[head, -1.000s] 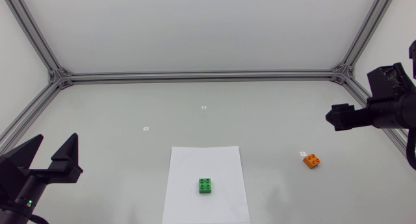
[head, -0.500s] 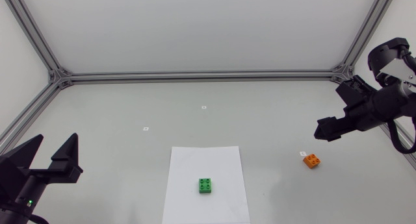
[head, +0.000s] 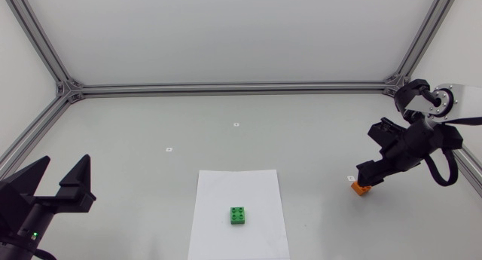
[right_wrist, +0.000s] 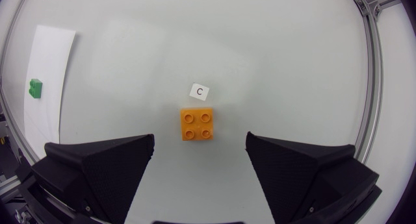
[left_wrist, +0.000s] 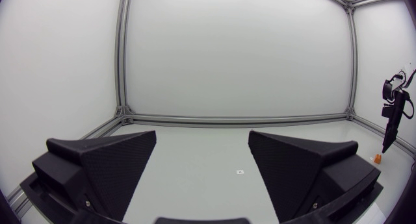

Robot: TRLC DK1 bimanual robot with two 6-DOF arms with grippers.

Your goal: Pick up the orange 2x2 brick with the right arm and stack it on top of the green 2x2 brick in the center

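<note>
The right gripper point(right_wrist: 199, 139) hangs wide open above the orange brick point(right_wrist: 197, 124). The brick lies studs up on the table point(head: 286, 117) near its right edge, just beside a small label point(right_wrist: 199, 91). The green brick point(head: 239, 215) sits on paper point(head: 226, 186) by the front edge. The left gripper point(left_wrist: 202, 143) is open near the front left corner.

To me the orange brick point(right_wrist: 197, 124) and green brick point(head: 239, 215) read as smooth, faintly glossy plastic. The white sheet point(head: 260, 192) looks like matt paper, and the surface point(head: 226, 139) is smooth with a soft sheen. My right gripper point(right_wrist: 200, 143) is matt black and finely grained; the frame rails point(head: 226, 87) look like bare metal.
</note>
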